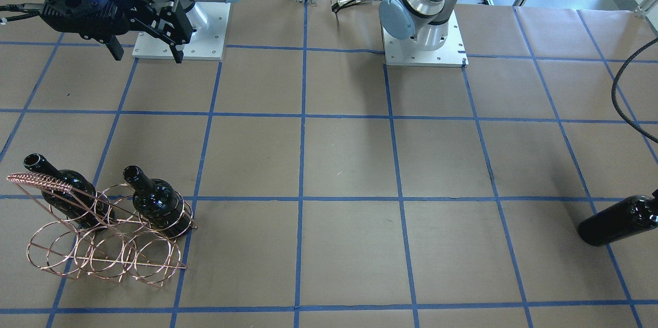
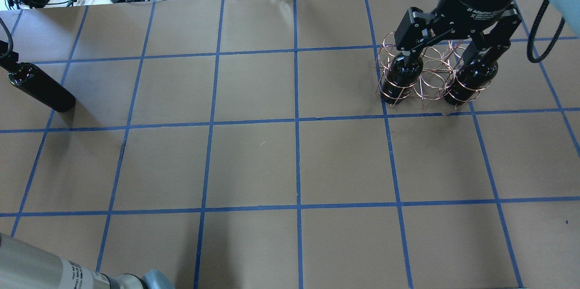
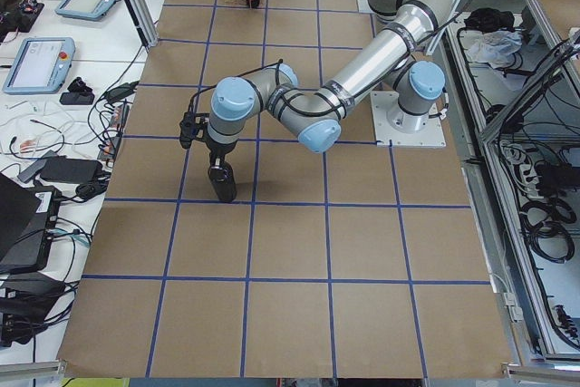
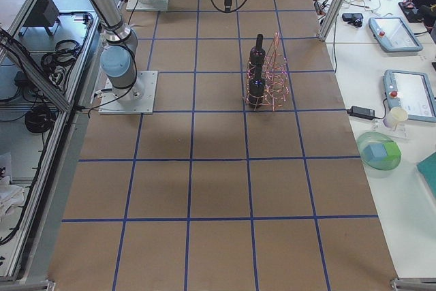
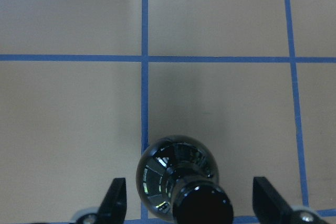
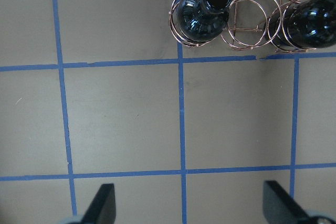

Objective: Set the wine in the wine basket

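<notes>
I read left gripper (image 5: 190, 182) spread around upright wine (image 5: 176, 169) (not touching) | right gripper (image 6: 189, 184) spread, empty, apart from wine basket (image 1: 41, 182) | two bottles (image 1: 157, 202) racked

Two bottles (image 2: 401, 76) stand in the wine basket (image 2: 430, 81) at the near left of the front view; the wine (image 2: 38, 86) stands alone at its right edge.

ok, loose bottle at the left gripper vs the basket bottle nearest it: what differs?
Loose bottle stands on bare table; racked bottle sits inside a wine basket hoop. Left gripper straddles the loose one's neck, open; nothing grips the racked one. Both upright, glossy black, unlabelled.
</notes>
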`<state>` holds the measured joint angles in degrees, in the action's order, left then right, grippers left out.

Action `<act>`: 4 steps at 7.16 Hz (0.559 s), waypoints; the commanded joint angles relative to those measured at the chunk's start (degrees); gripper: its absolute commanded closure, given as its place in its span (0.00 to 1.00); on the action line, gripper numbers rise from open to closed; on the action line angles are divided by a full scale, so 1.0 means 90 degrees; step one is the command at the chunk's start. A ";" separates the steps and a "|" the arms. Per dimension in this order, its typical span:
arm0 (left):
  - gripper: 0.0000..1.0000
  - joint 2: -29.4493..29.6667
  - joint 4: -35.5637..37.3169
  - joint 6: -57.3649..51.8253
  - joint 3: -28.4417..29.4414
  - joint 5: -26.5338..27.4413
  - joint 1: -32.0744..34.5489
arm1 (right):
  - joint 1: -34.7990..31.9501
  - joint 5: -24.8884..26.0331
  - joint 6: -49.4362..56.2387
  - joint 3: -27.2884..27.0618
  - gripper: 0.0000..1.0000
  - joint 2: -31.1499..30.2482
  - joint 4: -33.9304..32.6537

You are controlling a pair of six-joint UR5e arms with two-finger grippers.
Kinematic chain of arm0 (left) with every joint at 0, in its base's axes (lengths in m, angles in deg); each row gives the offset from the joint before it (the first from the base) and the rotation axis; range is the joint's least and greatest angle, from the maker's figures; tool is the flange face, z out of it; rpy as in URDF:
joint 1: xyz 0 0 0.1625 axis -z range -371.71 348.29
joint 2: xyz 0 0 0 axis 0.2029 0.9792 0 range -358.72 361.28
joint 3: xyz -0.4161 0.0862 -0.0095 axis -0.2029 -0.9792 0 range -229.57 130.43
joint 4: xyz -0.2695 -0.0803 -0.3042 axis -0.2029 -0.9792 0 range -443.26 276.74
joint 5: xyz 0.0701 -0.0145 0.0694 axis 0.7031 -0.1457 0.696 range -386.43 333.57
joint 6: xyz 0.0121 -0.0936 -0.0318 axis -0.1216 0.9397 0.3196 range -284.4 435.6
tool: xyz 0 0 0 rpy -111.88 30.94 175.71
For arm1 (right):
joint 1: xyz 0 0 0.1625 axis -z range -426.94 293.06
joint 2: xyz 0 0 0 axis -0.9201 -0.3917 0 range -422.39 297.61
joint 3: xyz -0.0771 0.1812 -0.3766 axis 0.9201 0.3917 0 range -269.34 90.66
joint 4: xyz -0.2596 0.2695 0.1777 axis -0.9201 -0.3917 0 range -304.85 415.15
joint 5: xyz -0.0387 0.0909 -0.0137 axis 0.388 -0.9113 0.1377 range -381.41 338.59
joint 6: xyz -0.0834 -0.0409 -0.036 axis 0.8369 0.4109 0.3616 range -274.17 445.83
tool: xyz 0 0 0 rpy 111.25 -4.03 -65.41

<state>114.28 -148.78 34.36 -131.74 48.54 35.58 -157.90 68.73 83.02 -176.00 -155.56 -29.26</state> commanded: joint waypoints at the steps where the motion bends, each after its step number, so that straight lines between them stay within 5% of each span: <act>1: 0.27 0.0032 0.0005 -0.0018 -0.0011 0.0001 0.0000 | 0.0000 -0.0006 0.0000 0.0000 0.00 0.0000 -0.0006; 3: 0.85 0.0061 0.0189 -0.0057 -0.0011 -0.0009 0.0010 | 0.0000 0.0013 0.0000 0.0000 0.00 0.0000 0.0014; 4: 1.00 0.0062 0.0191 -0.0086 -0.0011 -0.0009 0.0010 | 0.0000 0.0003 0.0000 0.0000 0.00 0.0000 0.0014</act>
<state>114.75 -147.59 33.80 -131.81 48.51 35.63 -157.90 68.77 83.02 -175.99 -155.56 -29.16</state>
